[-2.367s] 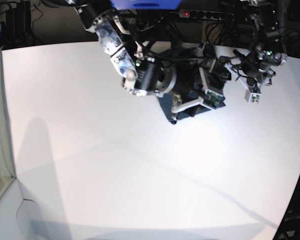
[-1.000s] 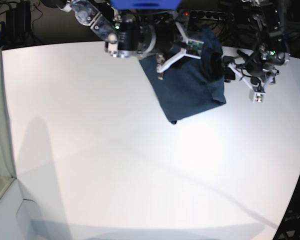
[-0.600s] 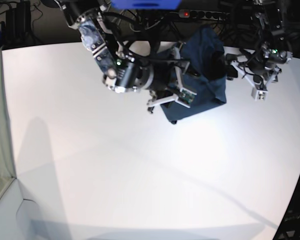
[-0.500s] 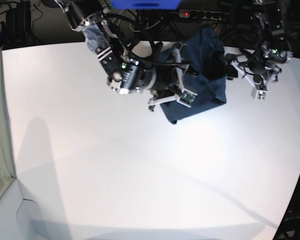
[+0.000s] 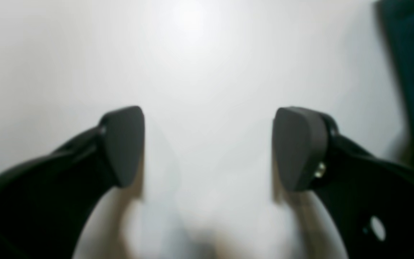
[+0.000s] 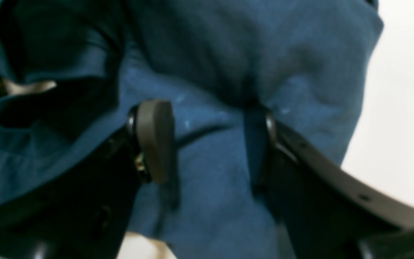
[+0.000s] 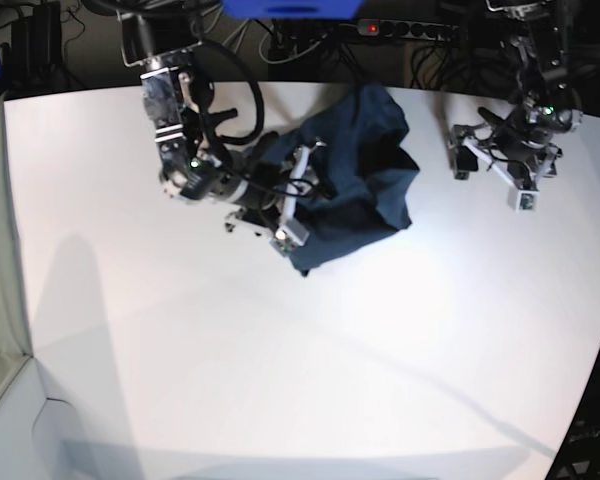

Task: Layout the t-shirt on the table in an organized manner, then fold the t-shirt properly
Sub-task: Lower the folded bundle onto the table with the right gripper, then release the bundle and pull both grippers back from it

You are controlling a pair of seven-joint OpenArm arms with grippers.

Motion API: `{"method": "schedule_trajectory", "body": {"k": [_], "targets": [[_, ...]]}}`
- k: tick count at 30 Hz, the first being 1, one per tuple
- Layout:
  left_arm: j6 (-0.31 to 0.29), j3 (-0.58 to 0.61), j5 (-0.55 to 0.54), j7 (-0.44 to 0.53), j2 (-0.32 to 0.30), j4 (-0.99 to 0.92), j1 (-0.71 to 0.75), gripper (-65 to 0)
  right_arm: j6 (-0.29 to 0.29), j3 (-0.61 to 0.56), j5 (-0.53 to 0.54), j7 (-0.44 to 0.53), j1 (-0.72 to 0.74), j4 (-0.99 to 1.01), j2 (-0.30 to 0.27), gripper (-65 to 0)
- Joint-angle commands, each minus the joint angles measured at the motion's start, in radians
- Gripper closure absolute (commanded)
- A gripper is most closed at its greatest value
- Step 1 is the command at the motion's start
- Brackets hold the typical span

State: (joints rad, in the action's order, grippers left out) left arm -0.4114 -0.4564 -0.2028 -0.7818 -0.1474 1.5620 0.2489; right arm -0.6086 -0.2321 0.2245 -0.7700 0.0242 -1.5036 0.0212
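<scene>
The dark navy t-shirt [image 7: 365,170] lies bunched in a heap at the back middle of the white table [image 7: 280,350]. My right gripper [image 7: 298,205] is at the heap's left edge. In the right wrist view its jaws [image 6: 210,144] stand apart, pressed into the t-shirt [image 6: 210,54], and a fold of cloth drapes over one fingertip [image 6: 261,122]. My left gripper [image 7: 490,175] hovers to the right of the shirt. It is open [image 5: 208,147] over bare table [image 5: 207,54] with nothing between its fingers. A strip of the t-shirt [image 5: 412,54] shows at that view's right edge.
A power strip [image 7: 375,27] with a red light and tangled cables run behind the table's far edge. Dark equipment stands at the back left corner [image 7: 30,45]. The table edge curves away at the right [image 7: 590,380].
My right arm has swung left and lower, and the shirt has shifted left with it and bunched up. The left gripper has drifted a little, staying open.
</scene>
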Motion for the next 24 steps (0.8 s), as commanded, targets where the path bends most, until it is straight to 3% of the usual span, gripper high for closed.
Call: {"method": "schedule_trajectory", "body": {"k": [1, 8, 14, 24], "targets": [[-0.001, 0.003, 0.006, -0.067, 0.002, -0.022, 0.013, -55.2, -0.001, 0.010, 0.009, 0.011, 0.004, -0.015, -0.007, -29.0], [-0.005, -0.003, -0.022, -0.074, -0.005, 0.050, 0.046, -55.2, 0.000, 0.069, 0.009, 0.011, 0.004, -0.013, -0.020, -29.0], [-0.160, 0.012, -0.134, -0.075, 0.002, 0.282, 0.142, -54.9, 0.000, 0.063, 0.009, 0.013, 0.006, -0.012, -0.031, -29.0], [-0.172, 0.262, -0.128, -0.075, 0.042, 0.337, 0.097, -54.9, 0.000, 0.061, 0.009, 0.013, 0.003, -0.012, -0.033, -29.0]]}}
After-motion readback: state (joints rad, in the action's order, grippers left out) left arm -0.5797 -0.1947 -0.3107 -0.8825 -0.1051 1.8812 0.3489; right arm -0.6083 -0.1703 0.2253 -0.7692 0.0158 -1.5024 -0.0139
